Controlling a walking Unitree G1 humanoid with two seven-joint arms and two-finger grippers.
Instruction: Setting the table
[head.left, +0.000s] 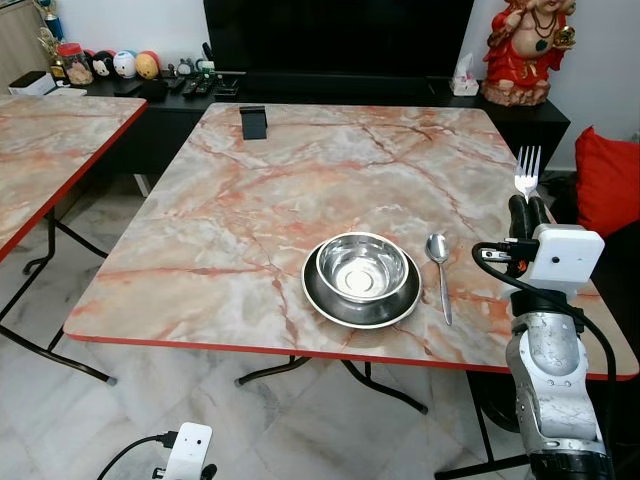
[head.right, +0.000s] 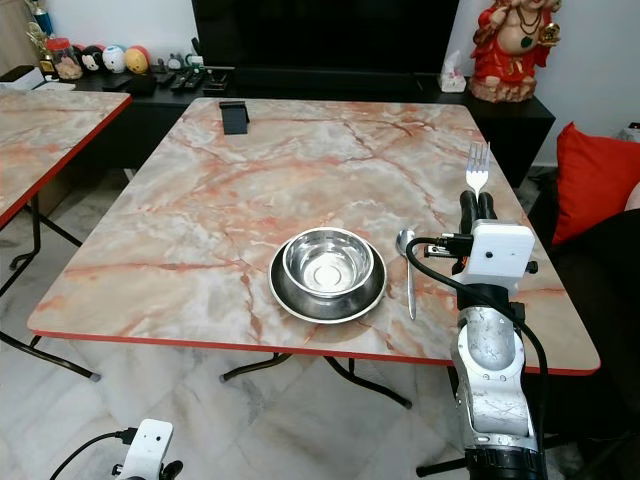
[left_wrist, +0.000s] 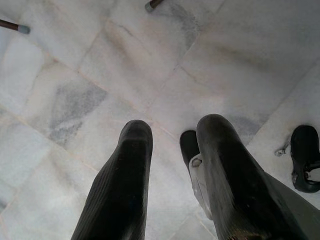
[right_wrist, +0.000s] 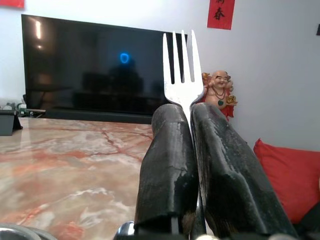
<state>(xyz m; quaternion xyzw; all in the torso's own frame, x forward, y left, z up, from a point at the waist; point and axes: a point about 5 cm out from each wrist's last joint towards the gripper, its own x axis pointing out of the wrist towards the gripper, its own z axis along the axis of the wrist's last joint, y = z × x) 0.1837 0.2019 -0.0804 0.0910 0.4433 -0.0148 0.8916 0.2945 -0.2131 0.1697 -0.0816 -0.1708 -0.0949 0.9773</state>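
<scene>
Right gripper (head.right: 476, 203) clamps fork (head.right: 477, 167) nearly level, tines forward. Spoon (head.right: 407, 268) lies just left, bowl (head.right: 328, 264) beyond. Left gripper (left_wrist: 170, 175) idle, fingers apart, empty.

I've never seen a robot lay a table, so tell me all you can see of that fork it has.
The fork is shiny silver metal with four tines, pointing forward and slightly up. The right claw is shut on it, its two black fingers pinching the neck just below the tines, so the handle is hidden. It is held in the air near the marble-patterned table's right edge, right of the spoon, touching nothing else.
</scene>
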